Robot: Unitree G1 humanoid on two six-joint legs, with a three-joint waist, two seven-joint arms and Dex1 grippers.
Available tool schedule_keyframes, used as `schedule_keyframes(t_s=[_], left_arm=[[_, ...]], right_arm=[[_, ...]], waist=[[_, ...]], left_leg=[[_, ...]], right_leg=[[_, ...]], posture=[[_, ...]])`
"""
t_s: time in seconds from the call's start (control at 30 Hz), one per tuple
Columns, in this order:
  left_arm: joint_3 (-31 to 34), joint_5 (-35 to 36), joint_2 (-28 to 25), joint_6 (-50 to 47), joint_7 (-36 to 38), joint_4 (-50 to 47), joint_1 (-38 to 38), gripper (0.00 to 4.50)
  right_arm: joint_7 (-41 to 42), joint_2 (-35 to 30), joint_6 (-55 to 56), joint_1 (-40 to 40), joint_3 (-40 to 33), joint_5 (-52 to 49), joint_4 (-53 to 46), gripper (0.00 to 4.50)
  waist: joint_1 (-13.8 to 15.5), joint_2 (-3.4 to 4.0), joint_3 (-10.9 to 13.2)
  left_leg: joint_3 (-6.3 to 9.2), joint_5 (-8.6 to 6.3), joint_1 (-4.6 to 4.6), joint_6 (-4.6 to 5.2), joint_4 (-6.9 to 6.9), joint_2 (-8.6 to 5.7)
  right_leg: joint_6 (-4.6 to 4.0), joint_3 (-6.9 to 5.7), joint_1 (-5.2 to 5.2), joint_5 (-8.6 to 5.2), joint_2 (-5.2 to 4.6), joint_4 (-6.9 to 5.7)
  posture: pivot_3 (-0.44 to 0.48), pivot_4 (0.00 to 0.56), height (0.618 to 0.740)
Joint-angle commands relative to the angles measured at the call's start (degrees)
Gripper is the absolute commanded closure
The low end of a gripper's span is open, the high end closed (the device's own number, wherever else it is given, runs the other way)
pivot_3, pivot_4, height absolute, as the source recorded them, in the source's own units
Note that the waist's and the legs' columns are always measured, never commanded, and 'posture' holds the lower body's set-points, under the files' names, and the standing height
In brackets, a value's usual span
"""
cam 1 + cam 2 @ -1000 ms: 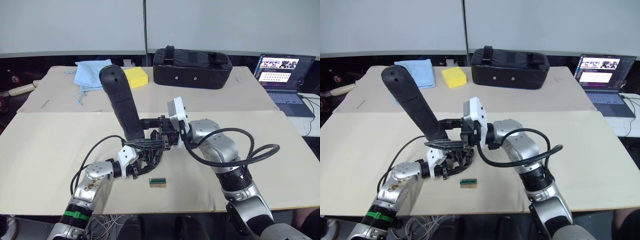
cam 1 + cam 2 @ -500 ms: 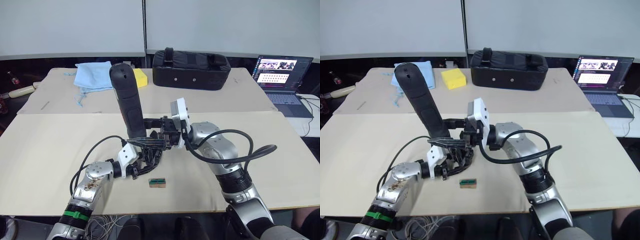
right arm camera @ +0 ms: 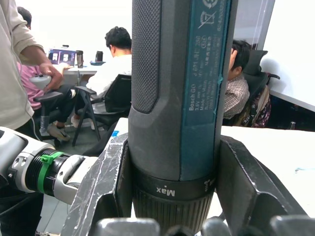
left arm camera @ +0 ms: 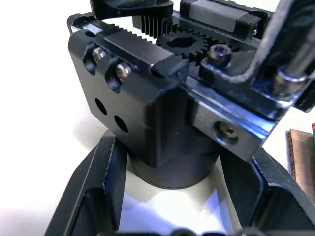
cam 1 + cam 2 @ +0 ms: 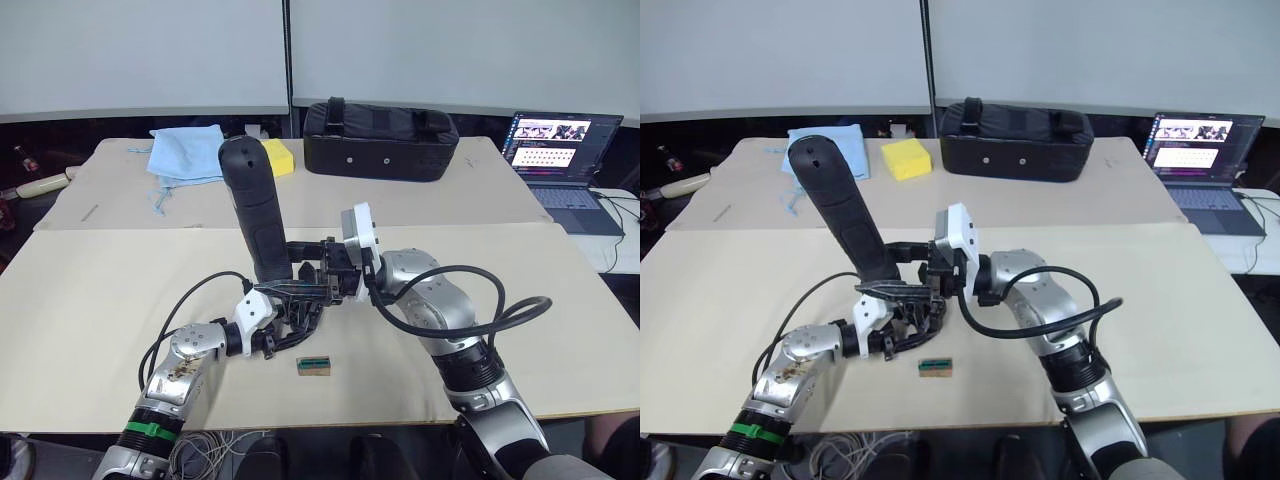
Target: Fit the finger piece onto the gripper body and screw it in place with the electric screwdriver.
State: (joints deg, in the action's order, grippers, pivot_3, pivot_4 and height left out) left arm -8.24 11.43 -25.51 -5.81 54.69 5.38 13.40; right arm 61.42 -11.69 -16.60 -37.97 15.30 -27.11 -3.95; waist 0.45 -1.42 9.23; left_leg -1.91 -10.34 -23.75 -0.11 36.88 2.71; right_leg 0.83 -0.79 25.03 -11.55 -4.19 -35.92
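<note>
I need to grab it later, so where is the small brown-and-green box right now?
The small brown-and-green box lies on the beige table near its front edge, just in front of the left gripper holding the black gripper body.

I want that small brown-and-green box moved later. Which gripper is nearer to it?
Left. The left gripper, holding the gripper body, sits just beside the box; the right gripper, clamping the electric screwdriver, is higher and farther back.

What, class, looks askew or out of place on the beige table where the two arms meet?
The thick dark cylindrical electric screwdriver, clamped in the right pincer, leans to the robot's left rather than standing upright over the black blocky gripper body held in the left pincer. A tiny brown-and-green box lies loose beside them.
</note>
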Motion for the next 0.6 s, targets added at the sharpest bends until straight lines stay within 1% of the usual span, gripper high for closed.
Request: schedule_keyframes(t_s=[0.03,0.23,0.4,0.6], left_arm=[[-1.02,0.02,-0.26,-0.31,0.94,0.07,-1.02,2.23],[-1.03,-0.11,0.11,0.21,0.44,0.31,-1.34,2.23],[-0.92,-0.77,0.61,1.87,-0.42,1.98,-1.37,2.23],[-0.77,-0.93,1.74,2.51,-1.58,3.2,-1.11,2.23]], right_arm=[[0.63,-1.58,-0.85,1.48,1.52,2.23,1.89,2.57],[1.84,-1.54,-0.34,-0.04,-1.33,-0.96,-1.56,2.57],[3.37,-1.0,-0.82,-1.69,-4.93,-6.71,-4.95,2.57],[4.27,-0.93,-0.13,-1.87,-6.72,-9.75,-8.22,2.57]], waist=[[0.0,0.0,0.0],[0.01,0.0,0.0],[0.05,-0.02,0.03],[0.17,-0.01,0.04]], left_leg=[[0.0,0.0,0.0,0.0,0.0,0.0],[0.0,0.0,-0.01,0.0,0.0,0.0],[0.0,0.0,-0.12,0.0,0.0,0.0],[0.0,0.0,-0.19,0.0,0.0,-0.01]], right_leg=[[0.0,0.0,0.0,0.0,0.0,0.0],[0.0,0.0,0.02,0.0,0.0,0.0],[0.0,0.0,0.11,0.0,0.0,0.02],[0.01,0.0,0.15,0.01,-0.01,0.03]], posture=[[0.0,0.15,0.74],[0.0,0.15,0.74],[0.0,0.15,0.74],[0.0,0.15,0.74]])
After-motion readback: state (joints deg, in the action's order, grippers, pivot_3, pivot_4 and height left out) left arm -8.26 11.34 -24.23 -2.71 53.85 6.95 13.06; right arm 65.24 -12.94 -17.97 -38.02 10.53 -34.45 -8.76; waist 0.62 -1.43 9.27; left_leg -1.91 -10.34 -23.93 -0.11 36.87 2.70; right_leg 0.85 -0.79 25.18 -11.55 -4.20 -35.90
